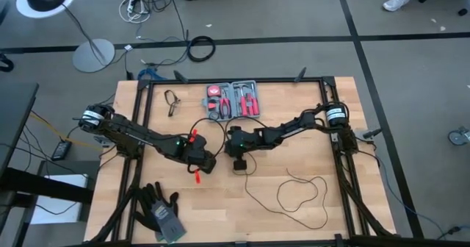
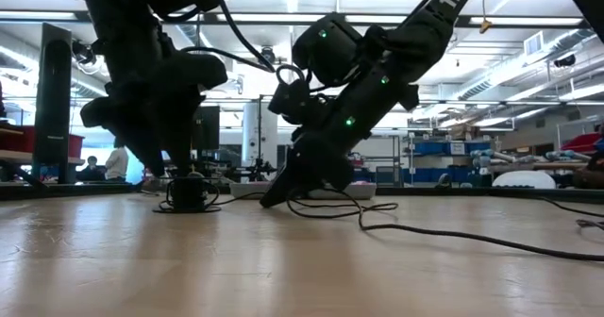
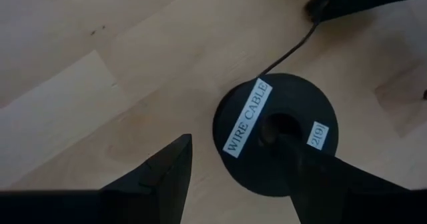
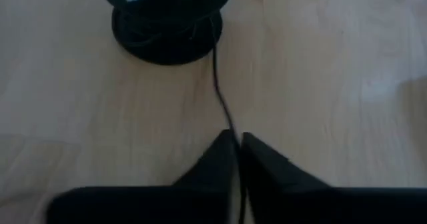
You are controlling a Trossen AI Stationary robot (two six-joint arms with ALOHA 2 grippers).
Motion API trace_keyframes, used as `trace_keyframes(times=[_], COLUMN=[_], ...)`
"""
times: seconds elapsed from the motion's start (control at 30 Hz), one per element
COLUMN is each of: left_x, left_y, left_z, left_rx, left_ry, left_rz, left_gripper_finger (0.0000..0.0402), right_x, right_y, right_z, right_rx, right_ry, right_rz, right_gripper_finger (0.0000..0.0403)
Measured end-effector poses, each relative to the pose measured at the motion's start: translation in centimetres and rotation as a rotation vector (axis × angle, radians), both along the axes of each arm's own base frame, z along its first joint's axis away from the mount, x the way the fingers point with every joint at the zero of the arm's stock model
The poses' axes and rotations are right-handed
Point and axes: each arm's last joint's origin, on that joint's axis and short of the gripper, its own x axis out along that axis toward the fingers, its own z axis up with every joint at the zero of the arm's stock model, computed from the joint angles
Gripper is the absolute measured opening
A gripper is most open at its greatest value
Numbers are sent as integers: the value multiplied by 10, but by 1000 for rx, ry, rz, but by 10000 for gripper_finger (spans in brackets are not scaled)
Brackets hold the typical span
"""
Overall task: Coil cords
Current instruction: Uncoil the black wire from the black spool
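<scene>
The right pincer [image 4: 237,144] is clenched on the cord [image 4: 219,94] just short of the black spool [image 4: 167,24] — best to feed it taut. The left pincer [image 3: 233,164] stands released, one finger in the spool's hub; loose cord trails across the counter [image 1: 220,210].

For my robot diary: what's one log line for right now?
left end effector: open over spool | right end effector: pinching wire | coiling unfinished

Both arms reach to mid-table, left gripper [image 3: 233,167] partly open, right gripper [image 4: 238,151] pinched nearly closed, tips down.
</scene>
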Motion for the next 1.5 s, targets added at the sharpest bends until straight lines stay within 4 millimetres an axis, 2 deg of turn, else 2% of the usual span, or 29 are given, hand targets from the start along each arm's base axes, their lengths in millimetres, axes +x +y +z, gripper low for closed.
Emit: trace_keyframes(times=[0.07, 0.43, 0.57, 0.77, 0.93, 1.1, 1.2, 1.37, 1.5], left_x=[0, 9, 10, 7, 11, 12, 7, 6, 6], left_y=[1, 0, 0, 0, -1, -1, -1, -1, -3], left_z=[0, -14, -17, -18, -15, -15, -18, -18, -18], left_rx=[2, -21, -23, -22, -29, -32, -27, -34, -43], left_ry=[-2, 12, 22, 48, 11, -1, 45, 58, 58], left_rz=[6, 4, 6, 11, 22, 20, 6, 10, 2], left_gripper_finger=[222, 222, 222, 222, 222, 222, 222, 222, 222], right_x=[-1, -7, -12, -44, -83, -123, -143, -159, -165], right_y=[0, 16, 18, 28, 44, 62, 70, 80, 84], right_z=[0, -4, 5, 30, 60, 77, 81, 82, 80], right_rx=[0, 5, 35, 54, 101, 133, 109, 72, 19], right_ry=[13, 83, 113, 328, 557, 818, 966, 1078, 1085], right_rz=[0, -26, -50, -68, -55, -47, -52, -125, -197], right_gripper_finger=[12, 7, 4, 2, 1, 1, 1, 0, 3])
